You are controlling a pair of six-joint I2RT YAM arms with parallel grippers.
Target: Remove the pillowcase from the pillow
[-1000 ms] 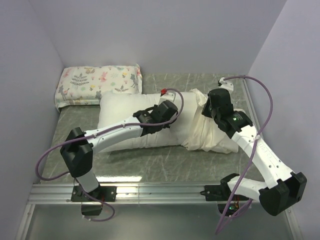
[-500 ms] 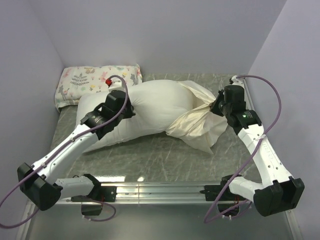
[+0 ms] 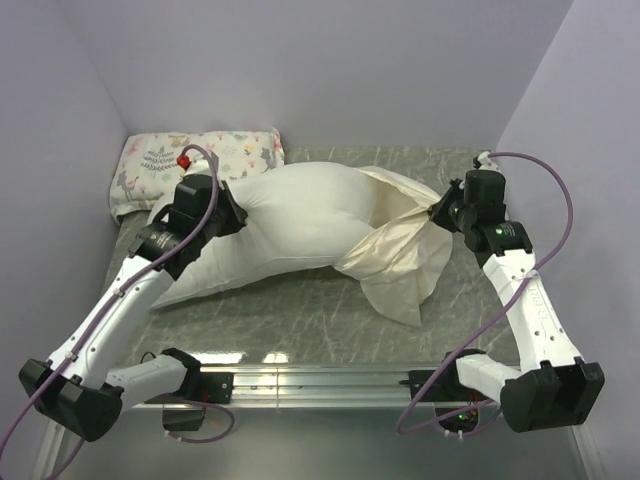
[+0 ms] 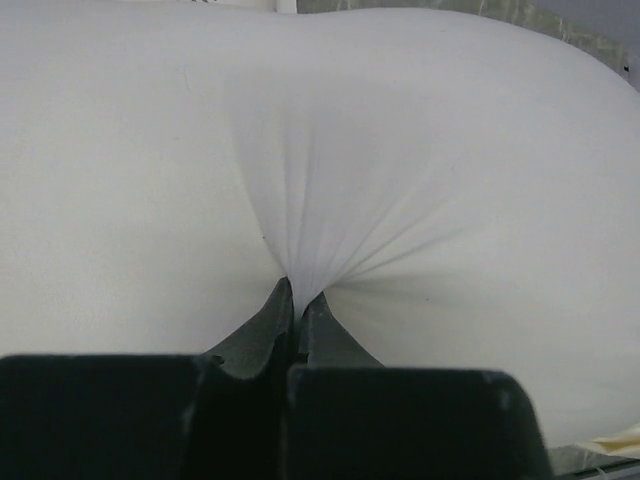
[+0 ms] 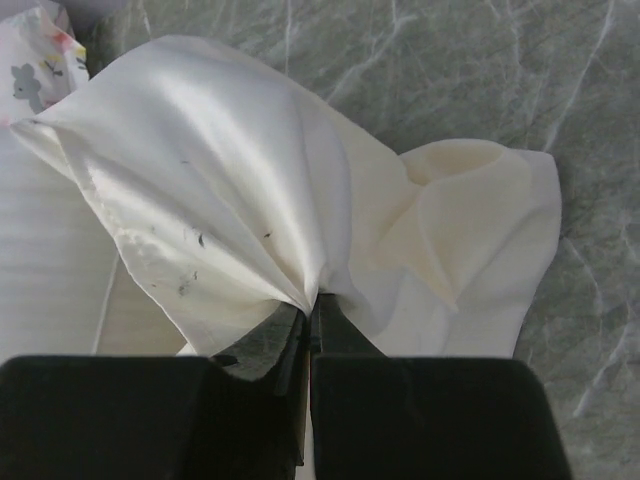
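Floral-print pillow [image 3: 240, 152] in back-left corner; grey-green marbled tabletop [image 3: 290, 310]; lilac walls [image 3: 350, 70]

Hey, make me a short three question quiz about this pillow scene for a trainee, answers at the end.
1. True or false: the left gripper pinches the pillow in its jaws.
2. The right gripper has its jaws shut on: A the pillowcase, B the pillow, C nothing.
3. Fill in: the printed pillow lies in the table's far ___ corner.
Key: 1 true; 2 A; 3 left.
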